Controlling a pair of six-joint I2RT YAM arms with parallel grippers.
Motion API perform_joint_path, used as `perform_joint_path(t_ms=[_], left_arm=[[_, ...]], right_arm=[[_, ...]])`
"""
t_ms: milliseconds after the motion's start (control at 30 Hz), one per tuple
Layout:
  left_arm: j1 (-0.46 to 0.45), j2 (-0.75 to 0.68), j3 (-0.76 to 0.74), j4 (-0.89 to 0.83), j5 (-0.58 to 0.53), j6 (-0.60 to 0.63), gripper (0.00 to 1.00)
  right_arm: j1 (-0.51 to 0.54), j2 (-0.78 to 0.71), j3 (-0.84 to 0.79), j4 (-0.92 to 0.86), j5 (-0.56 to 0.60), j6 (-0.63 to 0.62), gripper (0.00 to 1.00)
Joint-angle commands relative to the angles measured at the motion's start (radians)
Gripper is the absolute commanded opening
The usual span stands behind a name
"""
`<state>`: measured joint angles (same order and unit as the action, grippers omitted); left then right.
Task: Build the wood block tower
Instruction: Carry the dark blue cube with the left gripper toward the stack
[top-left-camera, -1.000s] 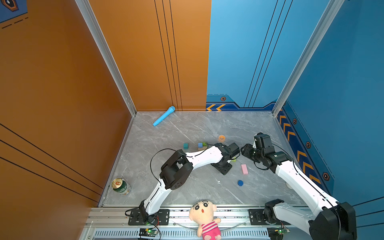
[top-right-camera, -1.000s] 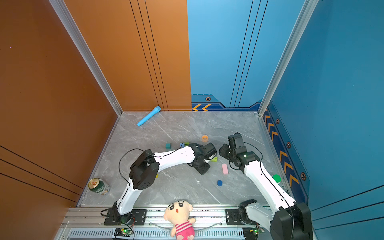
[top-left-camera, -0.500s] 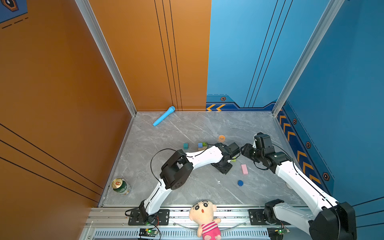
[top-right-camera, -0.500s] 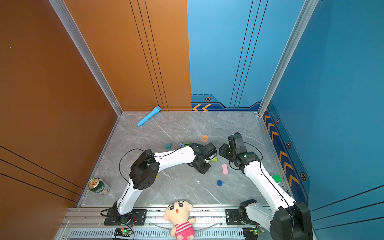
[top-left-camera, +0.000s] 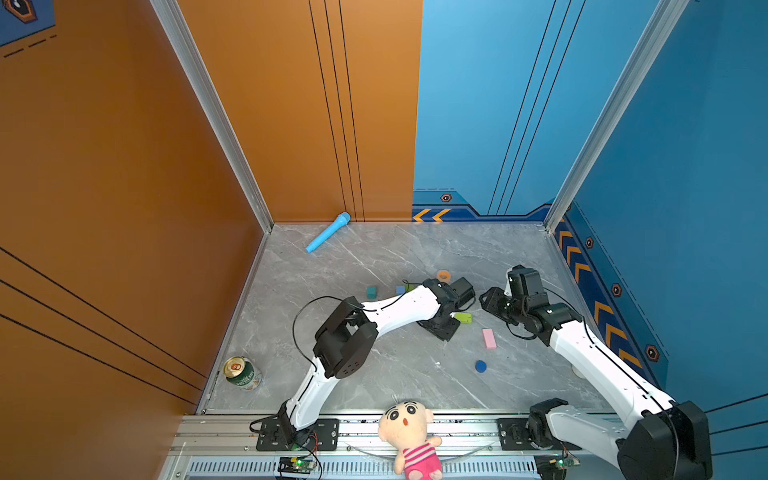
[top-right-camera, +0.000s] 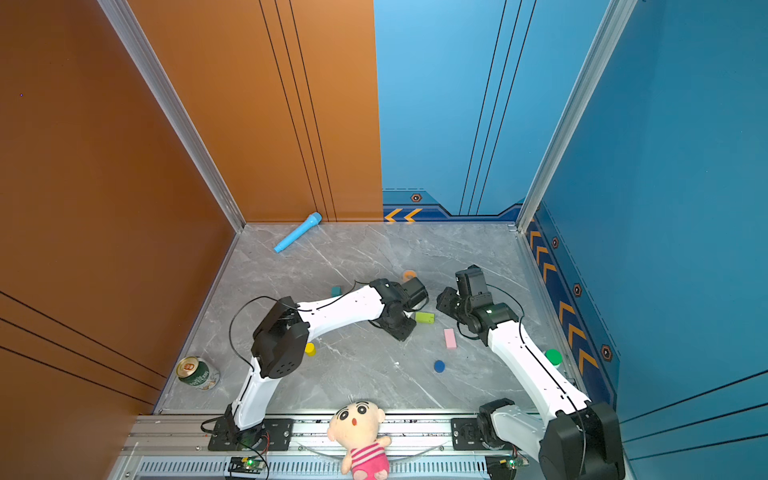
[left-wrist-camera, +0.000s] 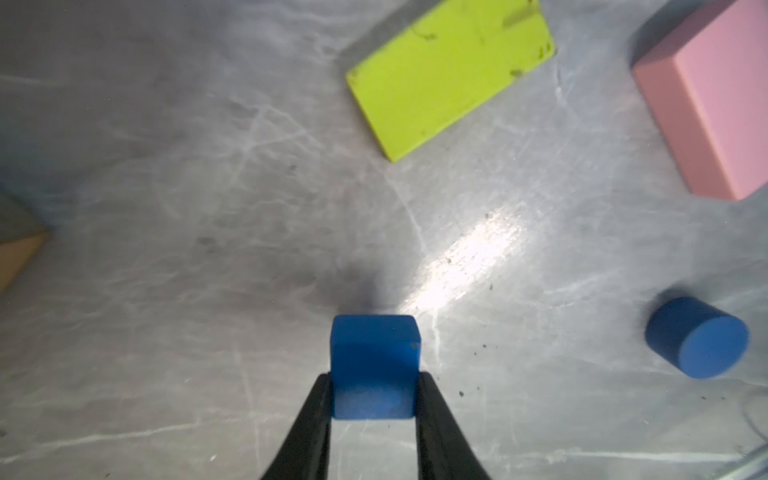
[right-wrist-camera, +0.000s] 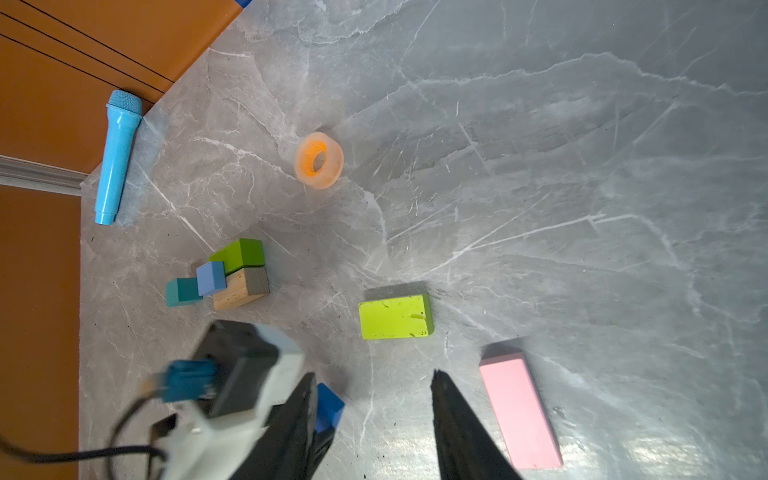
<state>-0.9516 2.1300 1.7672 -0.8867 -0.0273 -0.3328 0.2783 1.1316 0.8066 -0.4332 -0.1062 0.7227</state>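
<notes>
1. Near the middle of the grey marble table (top-left-camera: 374, 257), close to the lime green brick (left-wrist-camera: 449, 75), the left gripper (left-wrist-camera: 374, 392) has the dark blue cube (left-wrist-camera: 374, 357) between its jaws. This looks like the pick-up step for one tower piece.
2. Its fingers (left-wrist-camera: 316, 415) press on two opposite sides of the cube, narrowed to the cube's width, so this is a firm pinch. Whether the cube is clear of the table, I cannot tell.
3. The right gripper (right-wrist-camera: 374, 399) hangs just beside the cube with its jaws well apart and nothing between them. The pink brick (right-wrist-camera: 519, 411) lies on the table just outside one finger.
4. No tower stands yet, as far as I can judge.
   - The tan brick (right-wrist-camera: 241, 289) and a green block (right-wrist-camera: 241, 251) sit tight together, but I cannot tell whether they are stacked.
   - The light blue cube (top-left-camera: 400, 289) and the teal cube (top-left-camera: 371, 291) lie near them.
   - The dark blue cylinder (top-left-camera: 481, 366) and the yellow cylinder (top-right-camera: 309, 349) lie apart from the rest.
5. The next move calls for a straight lift and a carry to a flat brick face. The cube then needs a square, centred release, and the path must stay clear of the nearby right arm.
</notes>
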Motion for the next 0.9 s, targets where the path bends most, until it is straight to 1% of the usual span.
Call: perform_joint_path(t_ms=[0,100,200,300,400,667,867], left_arm=[[0.039,-0.094,0.007,-0.041,-0.057,-0.068,0.04],[0.073,-0.114,0.021,-0.056,-0.079,-0.109,0.0],[0.118,-0.113,0.039,-0.079,-0.094,-0.159,0.0],[0.172,-0.108,0.043,-0.083,-0.083,-0.202,0.0],[0.206,-0.089,0.07,-0.087,-0.084,-0.215,0.0],[0.256,0.021,0.201,-0.142,-0.102,-0.256,0.0],[0.279,0.08,0.248,-0.144,-0.084,-0.296,0.0]], right_arm=[[-0.005,0.024,0.014,0.023,-0.023,-0.001,0.46],[-0.005,0.045,0.022,0.032,-0.035,-0.003,0.46],[-0.004,0.07,0.026,0.048,-0.052,-0.003,0.46],[-0.004,0.094,0.035,0.062,-0.068,-0.004,0.46],[-0.004,0.115,0.041,0.075,-0.081,-0.007,0.46],[-0.007,0.167,0.06,0.082,-0.105,-0.024,0.46],[-0.014,0.2,0.071,0.091,-0.129,-0.029,0.46]])
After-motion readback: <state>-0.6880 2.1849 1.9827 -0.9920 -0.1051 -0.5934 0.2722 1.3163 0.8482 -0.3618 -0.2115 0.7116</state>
